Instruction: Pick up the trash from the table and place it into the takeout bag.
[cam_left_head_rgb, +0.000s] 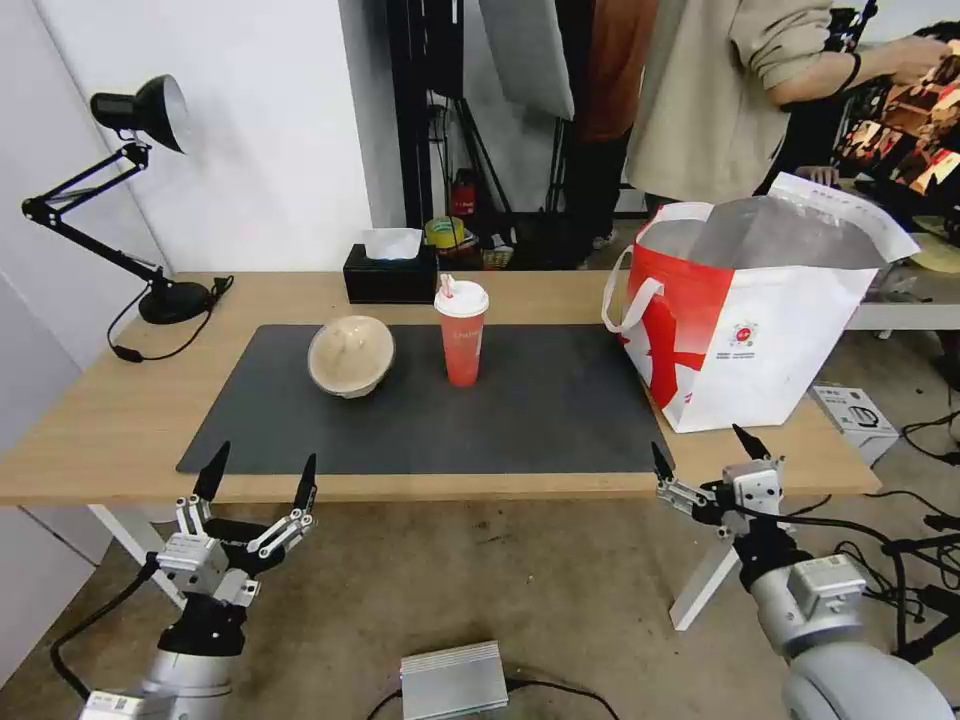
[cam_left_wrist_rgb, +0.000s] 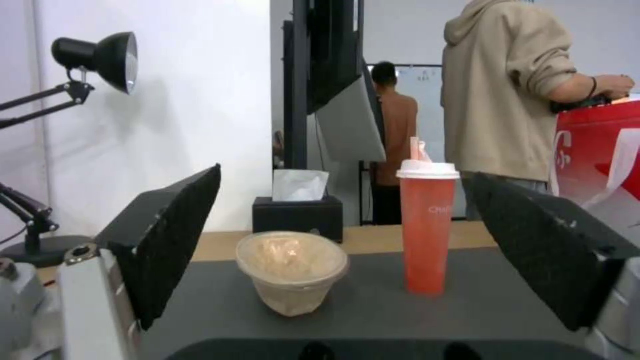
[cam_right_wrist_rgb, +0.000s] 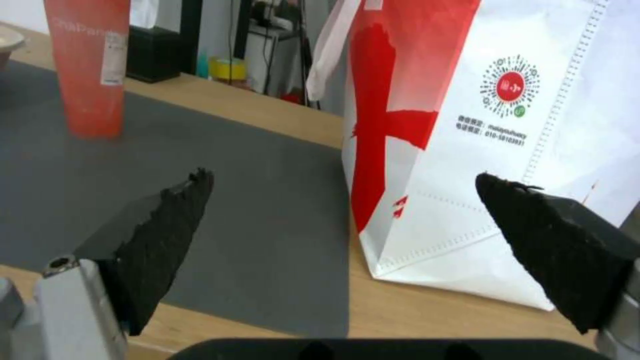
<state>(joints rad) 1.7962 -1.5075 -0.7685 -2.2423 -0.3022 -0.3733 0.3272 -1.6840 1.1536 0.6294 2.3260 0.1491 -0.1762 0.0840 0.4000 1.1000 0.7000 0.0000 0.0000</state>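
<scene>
A beige-tan bowl (cam_left_head_rgb: 351, 355) (cam_left_wrist_rgb: 292, 270) stands upright on the dark grey mat (cam_left_head_rgb: 430, 425), left of centre on the table (cam_left_head_rgb: 110, 420). Beside it stands a tall red cup (cam_left_head_rgb: 462, 333) (cam_left_wrist_rgb: 427, 227) (cam_right_wrist_rgb: 90, 65) with a white lid and straw. The red-and-white takeout bag (cam_left_head_rgb: 760, 310) (cam_right_wrist_rgb: 480, 135) stands open at the table's right end, foil lining showing. My left gripper (cam_left_head_rgb: 260, 472) (cam_left_wrist_rgb: 347, 250) hangs open before the front edge, above table height, facing the bowl and cup. My right gripper (cam_left_head_rgb: 705, 452) (cam_right_wrist_rgb: 343, 192) is open too, at the front right, just before the bag.
A black tissue box (cam_left_head_rgb: 390, 268) sits at the table's back edge and a black desk lamp (cam_left_head_rgb: 130, 190) at the back left. A grey box (cam_left_head_rgb: 452, 680) lies on the floor between my arms. A small carton (cam_left_head_rgb: 850, 412) and cables lie on the floor right of the table.
</scene>
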